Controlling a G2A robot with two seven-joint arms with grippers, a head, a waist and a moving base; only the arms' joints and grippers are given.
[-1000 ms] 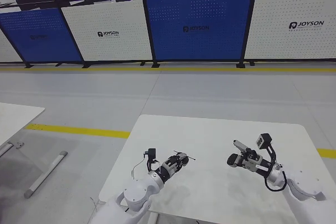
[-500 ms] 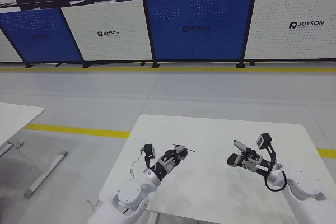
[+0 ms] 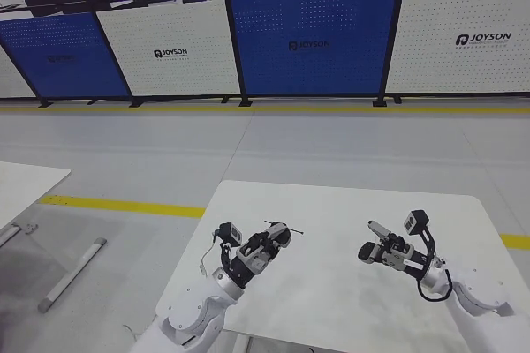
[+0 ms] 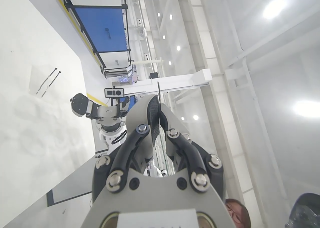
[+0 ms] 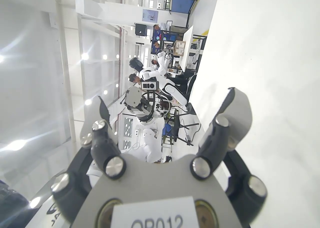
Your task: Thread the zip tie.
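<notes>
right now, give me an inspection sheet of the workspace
surface: white table.
job's things: one zip tie pinched in the left end effector.
clutter: nothing seen.
end effectors: left shut on the zip tie; right end effector open, holding nothing.
cables: black loop at the right wrist; thin cable by the left arm.
surroundings: blue and white panels, yellow floor line, another table.

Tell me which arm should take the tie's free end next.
Probably right. The right hand is open and empty, while the left hand is shut on the tie, one end sticking out.
</notes>
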